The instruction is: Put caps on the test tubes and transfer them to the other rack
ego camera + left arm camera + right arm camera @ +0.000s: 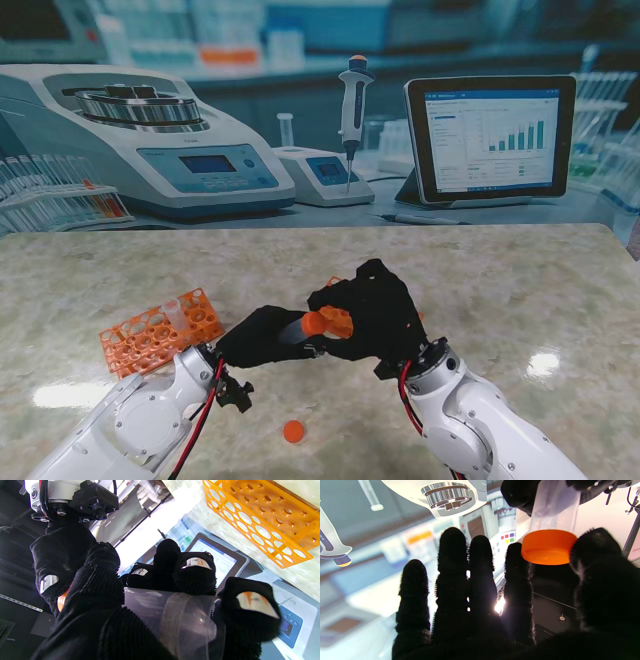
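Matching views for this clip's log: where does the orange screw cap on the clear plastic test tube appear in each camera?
Stand view: the orange screw cap sits mid-table between the two black-gloved robot hands, on the clear plastic test tube.
Left wrist view: the cap is mostly hidden; only the tube shows clearly, in the left robot hand.
Right wrist view: the cap is beside the right robot hand thumb.
Shared landmark: the tube.

Three cameras: one high stand view, two close wrist views.
The stand looks down over the table; both wrist cameras, along their fingers, share the capped tube.
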